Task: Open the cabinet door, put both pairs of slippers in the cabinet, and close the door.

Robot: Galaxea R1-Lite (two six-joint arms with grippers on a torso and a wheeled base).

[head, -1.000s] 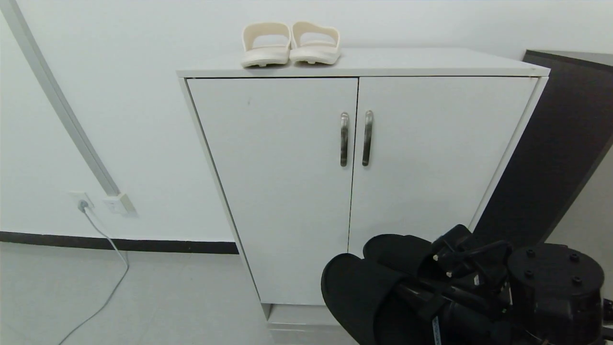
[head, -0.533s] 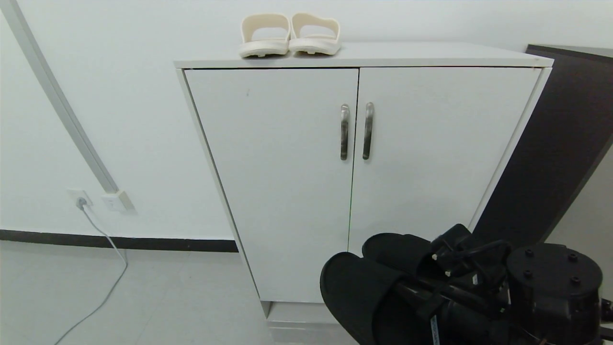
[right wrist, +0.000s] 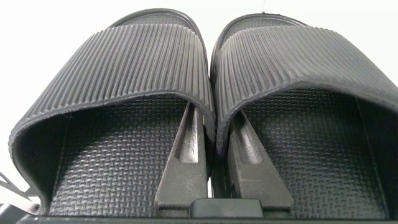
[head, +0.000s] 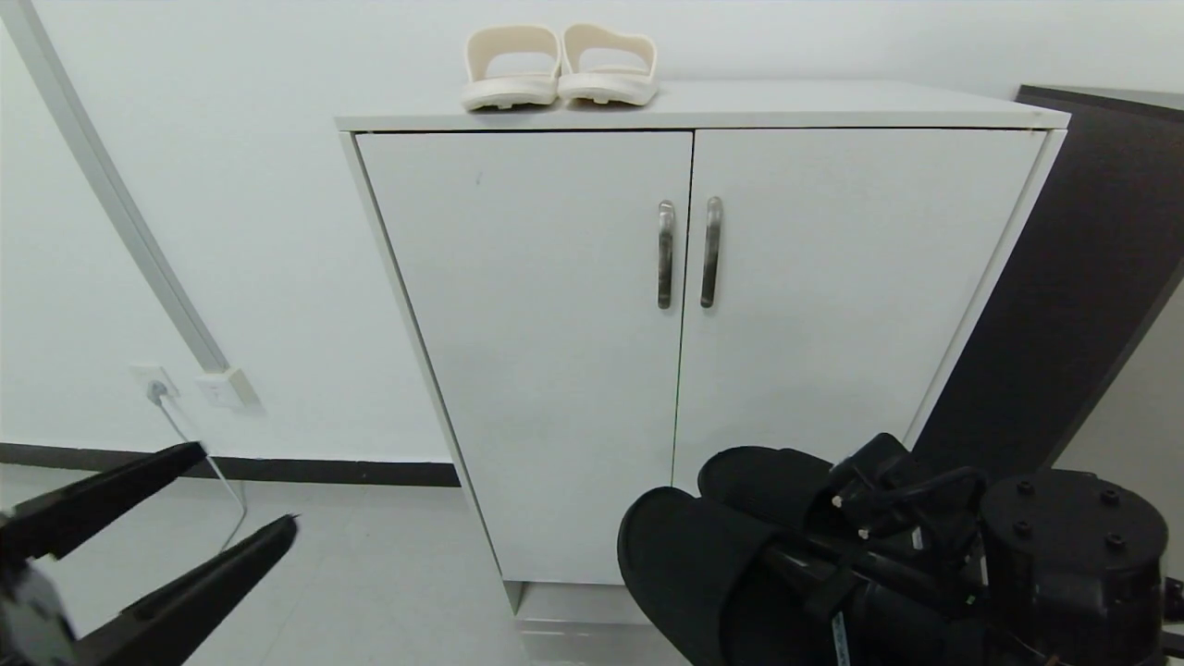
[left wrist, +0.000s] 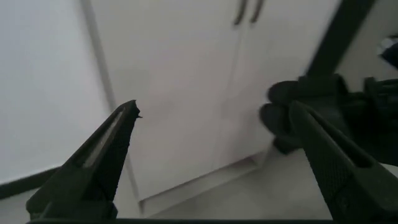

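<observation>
- Both cabinet doors [head: 527,351] shut — we count opening as pending, nothing stowed.
- cream slippers [head: 560,69]: on cabinet top [head: 832,104].
- black slippers [head: 712,555]: pinched by right pincer [right wrist: 214,146], low before doors.
- left pincer [head: 248,484]: spread, empty.

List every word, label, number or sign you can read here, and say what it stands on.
None: no text here can be read.
The white cabinet, its two metal handles, the cream slippers on top, the black slippers held by the right gripper, and the wall socket show no legible print.
</observation>
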